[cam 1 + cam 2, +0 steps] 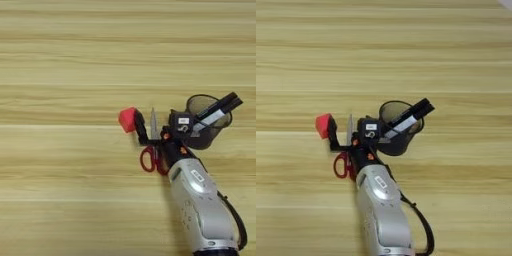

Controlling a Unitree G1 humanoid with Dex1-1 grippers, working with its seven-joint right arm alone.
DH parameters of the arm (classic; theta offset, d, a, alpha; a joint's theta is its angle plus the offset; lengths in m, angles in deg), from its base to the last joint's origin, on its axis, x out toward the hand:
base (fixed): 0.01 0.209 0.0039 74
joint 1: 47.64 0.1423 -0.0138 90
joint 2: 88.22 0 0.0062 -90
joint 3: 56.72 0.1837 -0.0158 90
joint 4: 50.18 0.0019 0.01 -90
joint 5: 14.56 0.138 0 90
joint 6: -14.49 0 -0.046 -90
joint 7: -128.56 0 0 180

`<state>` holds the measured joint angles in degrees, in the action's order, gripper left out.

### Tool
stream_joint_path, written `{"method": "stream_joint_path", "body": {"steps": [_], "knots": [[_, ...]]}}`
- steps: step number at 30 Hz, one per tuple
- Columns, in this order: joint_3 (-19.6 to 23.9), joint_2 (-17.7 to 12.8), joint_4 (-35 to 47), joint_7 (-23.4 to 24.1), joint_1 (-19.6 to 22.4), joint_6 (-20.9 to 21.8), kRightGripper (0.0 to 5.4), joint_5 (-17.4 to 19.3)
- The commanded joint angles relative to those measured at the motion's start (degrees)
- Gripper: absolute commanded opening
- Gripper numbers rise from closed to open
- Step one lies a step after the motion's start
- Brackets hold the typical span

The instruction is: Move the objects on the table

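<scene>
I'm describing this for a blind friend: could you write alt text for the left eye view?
A silver robot arm's black pincer reaches up beside a small red cube, over red-handled scissors lying on a wooden table. Right of it, a black mesh cup holds a slanting marker.

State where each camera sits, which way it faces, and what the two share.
Left eye view: on the head, facing down at the table; shows the right forearm and hand.
Right eye view: beside it, same downward aim, same forearm.
Shared: red cube, scissors, mesh pen cup holding the marker.
</scene>
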<state>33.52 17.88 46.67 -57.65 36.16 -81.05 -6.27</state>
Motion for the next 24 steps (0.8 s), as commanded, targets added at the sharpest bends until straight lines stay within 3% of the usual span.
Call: {"method": "stream_joint_path", "body": {"steps": [1, 11, 24], "knots": [[-1.15, 0.05, 4.51, 0.16, 0.73, 1.66, 5.37, -0.97], [-4.06, -0.82, 12.73, 0.33, -6.76, -3.61, 5.37, -2.24], [-5.03, -1.73, 18.12, 0.75, -11.72, -8.5, 5.37, -3.21]]}}
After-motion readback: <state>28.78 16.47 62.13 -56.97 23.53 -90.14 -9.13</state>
